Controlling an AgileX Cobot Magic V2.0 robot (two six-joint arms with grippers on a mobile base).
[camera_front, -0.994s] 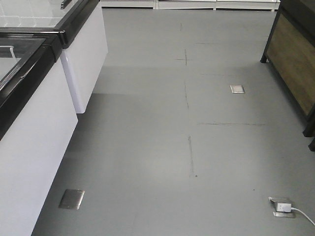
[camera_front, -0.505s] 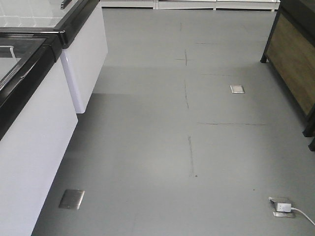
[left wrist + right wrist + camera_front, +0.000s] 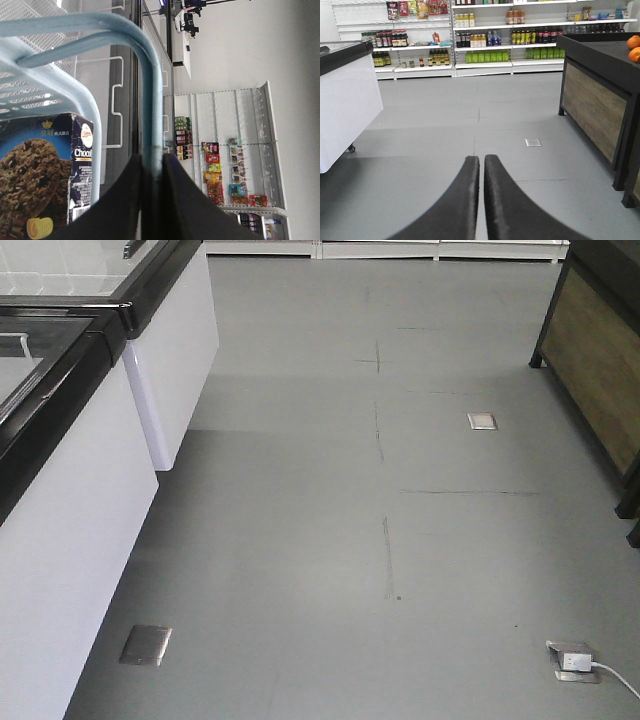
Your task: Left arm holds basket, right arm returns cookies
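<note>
In the left wrist view my left gripper (image 3: 152,159) is shut on the flat arched handle of the light blue basket (image 3: 47,87), which hangs from it. Inside the basket lies the cookies box (image 3: 42,175), dark navy with a chocolate-chip cookie picture and a white barcode. In the right wrist view my right gripper (image 3: 482,161) is shut with nothing between its black fingers, held above the grey floor and pointing down the aisle. Neither arm nor the basket shows in the front-facing view.
A white chest freezer with a black rim (image 3: 60,470) lines the left side of the aisle. A dark wooden display stand (image 3: 600,100) with oranges (image 3: 634,47) stands on the right. Stocked shelves (image 3: 485,40) run along the far wall. Floor sockets (image 3: 572,660) and a cable lie low right.
</note>
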